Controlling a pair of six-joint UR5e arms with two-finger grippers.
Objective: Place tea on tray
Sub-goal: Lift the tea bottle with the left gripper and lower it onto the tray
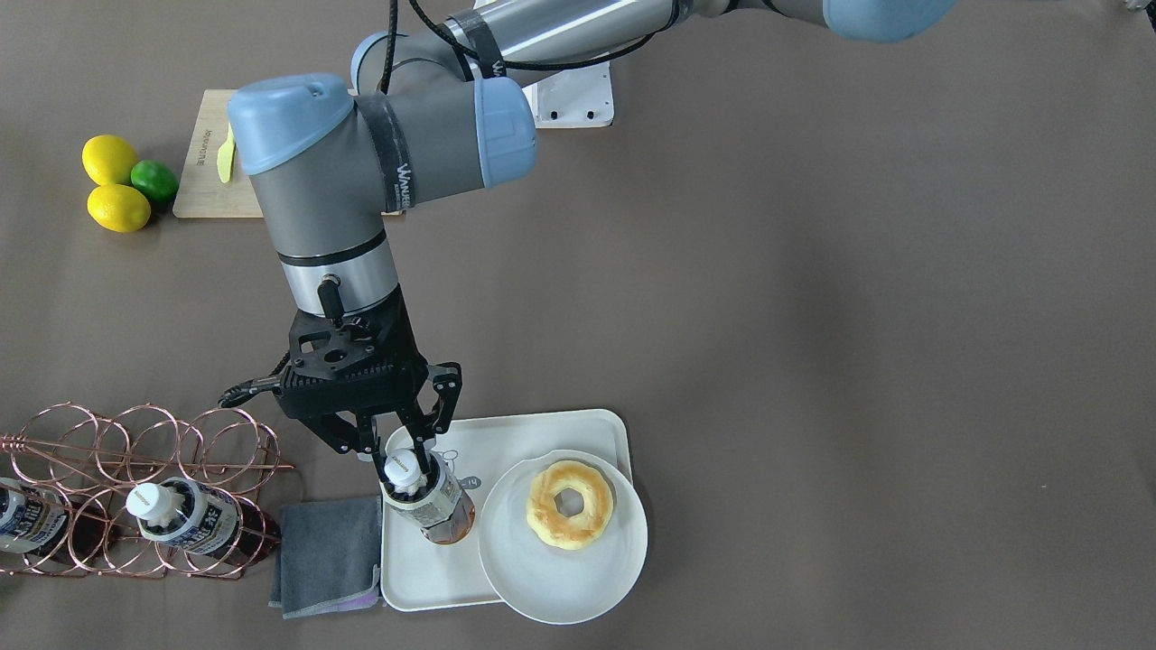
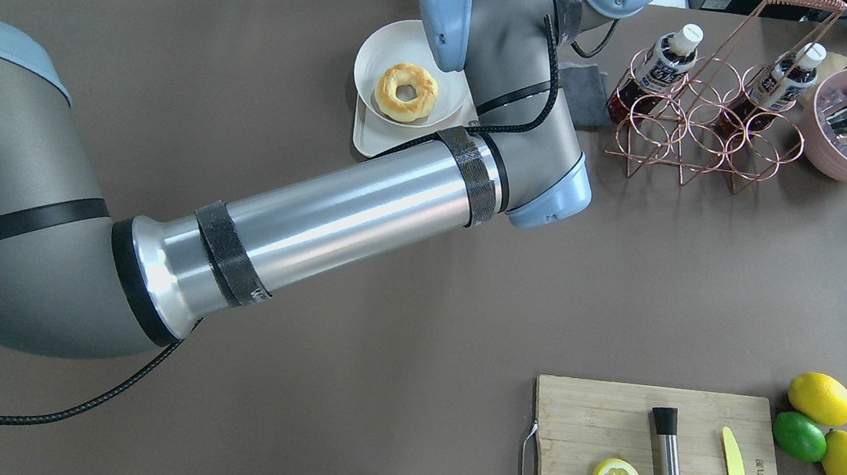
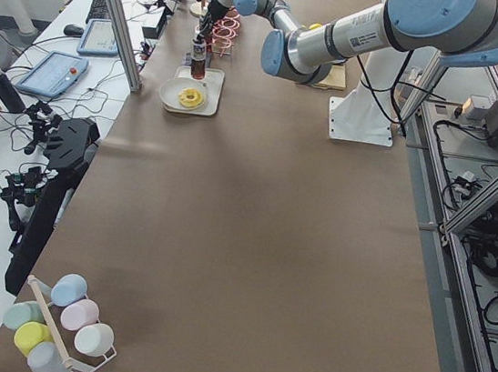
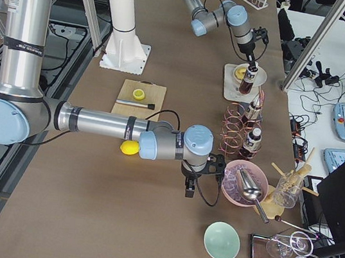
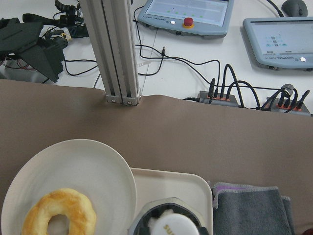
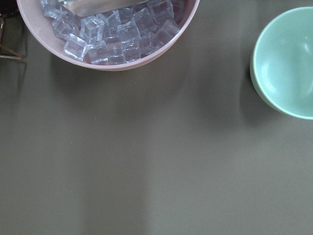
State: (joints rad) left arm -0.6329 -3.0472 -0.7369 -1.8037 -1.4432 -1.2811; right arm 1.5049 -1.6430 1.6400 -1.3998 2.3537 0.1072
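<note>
The tea bottle (image 1: 435, 507) is held tilted just over the left part of the white tray (image 1: 542, 430), next to the bear drawing. My left gripper (image 1: 402, 451) comes down from above and is shut on its neck just under the white cap (image 5: 171, 226). The bottle also shows in the exterior left view (image 3: 198, 60) and the exterior right view (image 4: 248, 82). In the overhead view my left arm hides the gripper and the bottle, and only a tray corner (image 2: 361, 138) shows. My right gripper (image 4: 188, 186) hovers by the pink ice bowl (image 6: 107, 58); I cannot tell whether it is open or shut.
A round white plate (image 1: 560, 578) with a doughnut (image 1: 570, 504) overlaps the tray's right side. A grey cloth (image 1: 330, 551) lies left of the tray. A copper wire rack (image 1: 135, 433) holds two more bottles (image 1: 194, 525). A cutting board (image 2: 609, 422), lemons, a lime and a mint bowl (image 6: 288, 63) are nearby.
</note>
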